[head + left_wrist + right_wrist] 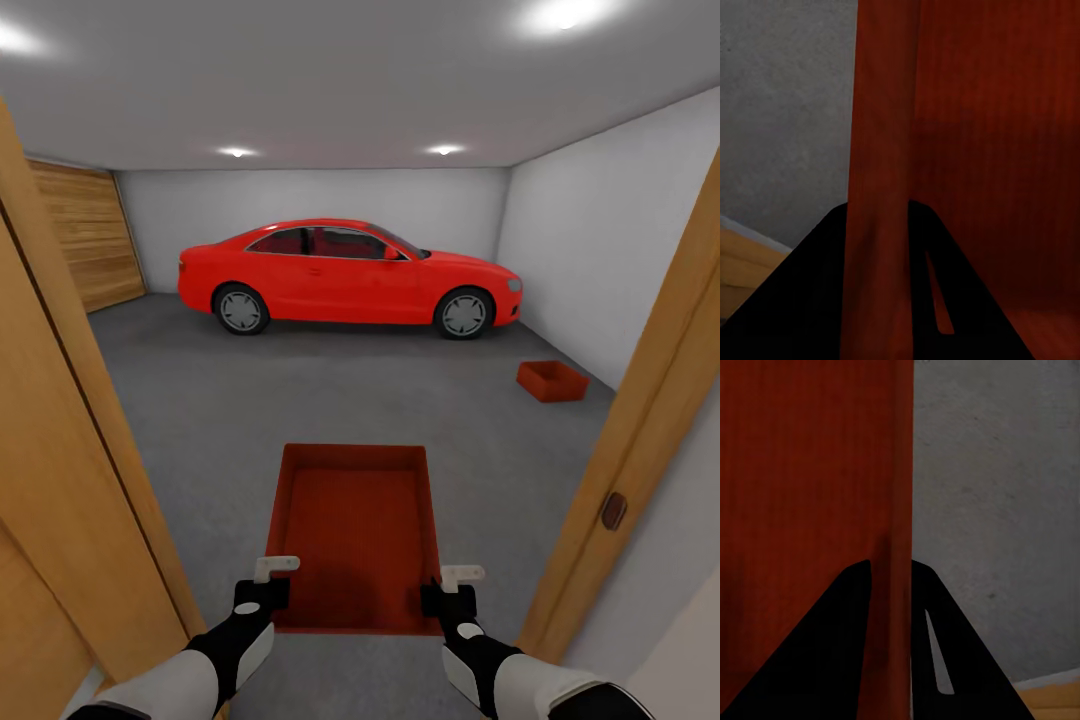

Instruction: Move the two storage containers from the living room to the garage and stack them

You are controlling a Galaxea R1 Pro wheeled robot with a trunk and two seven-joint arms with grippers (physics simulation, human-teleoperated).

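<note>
Task roughly half complete, by appearance. One orange-red rectangular thin-walled storage container (551, 381) already sits on the dark grey matte concrete-like floor (250, 400) of the garage, far ahead of the right gripper (461, 582) and off to its outer side, close to the white side wall (600, 260). The second, identical orange-red container (353, 535) is carried between both arms: the left gripper (270, 573) is clamped on its near left wall and the right gripper on its near right wall, each wrist view showing a thin red wall pinched between dark fingers (795, 300) (802, 652). The container hangs level above the floor, just past the light wooden door frame (640, 420). Remaining, in my judgement: carry it across to the placed bin and set it squarely on top. Room is bare, with white walls, grey ceiling with recessed lights, a glossy red car (350, 275) parked well beyond both grippers, and a wood-panelled door (90, 235) at the far left.
</note>
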